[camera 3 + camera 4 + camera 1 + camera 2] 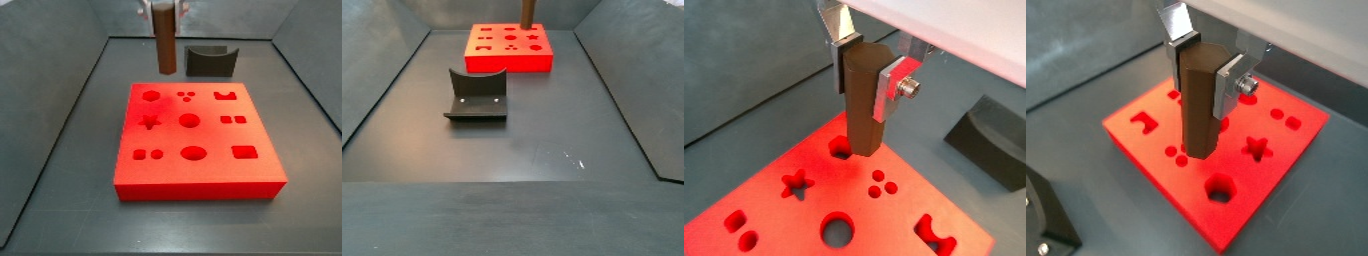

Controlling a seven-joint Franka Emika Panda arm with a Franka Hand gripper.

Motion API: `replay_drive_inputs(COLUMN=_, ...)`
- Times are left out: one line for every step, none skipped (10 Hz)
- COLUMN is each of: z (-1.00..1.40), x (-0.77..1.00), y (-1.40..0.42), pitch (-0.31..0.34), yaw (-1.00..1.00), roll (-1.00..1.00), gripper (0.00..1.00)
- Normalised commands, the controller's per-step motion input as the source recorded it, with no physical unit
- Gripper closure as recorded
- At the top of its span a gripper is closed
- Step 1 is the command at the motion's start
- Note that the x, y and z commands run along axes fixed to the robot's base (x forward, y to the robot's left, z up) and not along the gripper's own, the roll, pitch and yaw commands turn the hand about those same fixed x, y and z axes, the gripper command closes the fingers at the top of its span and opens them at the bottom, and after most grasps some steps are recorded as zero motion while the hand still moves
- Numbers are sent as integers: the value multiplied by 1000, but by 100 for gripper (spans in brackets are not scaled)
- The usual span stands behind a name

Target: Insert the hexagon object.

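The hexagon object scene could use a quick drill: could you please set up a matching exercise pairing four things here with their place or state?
Things:
1. hexagon object
2. red block
3. dark grey curved block
4. end effector

States:
A. lies flat on the floor, shaped holes facing up
B. shut on the peg's upper part
C. stands alone on the floor, apart from the red block
D. held upright over the block

Pairs: 1-D, 2-A, 3-C, 4-B

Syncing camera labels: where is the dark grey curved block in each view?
Wrist view: dark grey curved block at the frame edge, beyond the red block.
Wrist view: only a corner.
Side view: behind the red block, near the back wall.
Side view: on the floor in front.
Shared landmark: the hexagon object in the gripper.
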Motion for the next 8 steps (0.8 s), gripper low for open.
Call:
replay_drive_inputs(z=-574, x=0, y=223, pitch=146, yaw=149, roll=-226, gripper=100)
replay_drive_inputs(z=-726, x=-46, y=0, pitch=160, yaw=43, roll=-127, gripper=100)
replay_drive_inputs(z=-137, x=-266, y=-280, pitch=-7, yaw=0, roll=46, gripper=100)
replay_drive_inputs(z=0, x=-249, y=-134, pitch=-56, yaw=-143, roll=11, gripper=100)
replay_drive_inputs(z=-20, x=-266, y=0, pitch=-53, yaw=-177, roll=0, gripper=100)
replay_drive_inputs(z=0, x=-237, y=0, pitch=-60, yaw=-177, roll=-16, gripper=100)
replay_drive_inputs(z=-111, x=-69, y=86, pitch=-26, yaw=-46, roll=13, gripper=100)
replay_drive_inputs(z=-169, x=-3, y=0, pitch=-53, yaw=-20, roll=0, gripper=100)
